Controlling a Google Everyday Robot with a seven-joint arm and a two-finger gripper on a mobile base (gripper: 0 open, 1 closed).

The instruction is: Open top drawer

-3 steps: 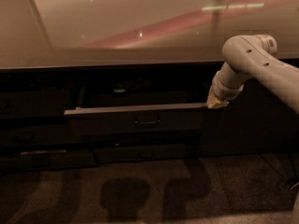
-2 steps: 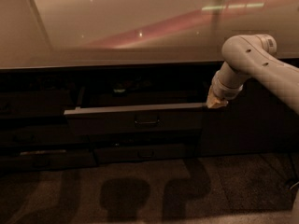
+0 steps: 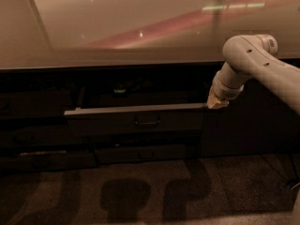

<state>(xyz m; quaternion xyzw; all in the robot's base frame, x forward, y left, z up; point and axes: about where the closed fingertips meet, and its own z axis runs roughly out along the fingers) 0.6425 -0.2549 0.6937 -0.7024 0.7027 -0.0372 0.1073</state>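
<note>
The top drawer [image 3: 117, 122] stands pulled out from the dark cabinet below the counter. Its pale top rim runs across the middle of the camera view, and a small loop handle [image 3: 147, 123] sits at the centre of its front. Behind the rim the inside is dark. My gripper [image 3: 216, 102] is at the drawer's right end, level with the top rim, at the tip of the pale arm [image 3: 248, 64] that comes in from the right. Its fingers show below the arm's wrist.
A wide glossy counter [image 3: 131, 27] spans the view above the drawers. A lower, shorter drawer front [image 3: 146, 153] with a like handle sits under the open one. More dark drawer fronts [image 3: 33, 102] lie to the left. Dark speckled floor [image 3: 140, 191] runs along the front.
</note>
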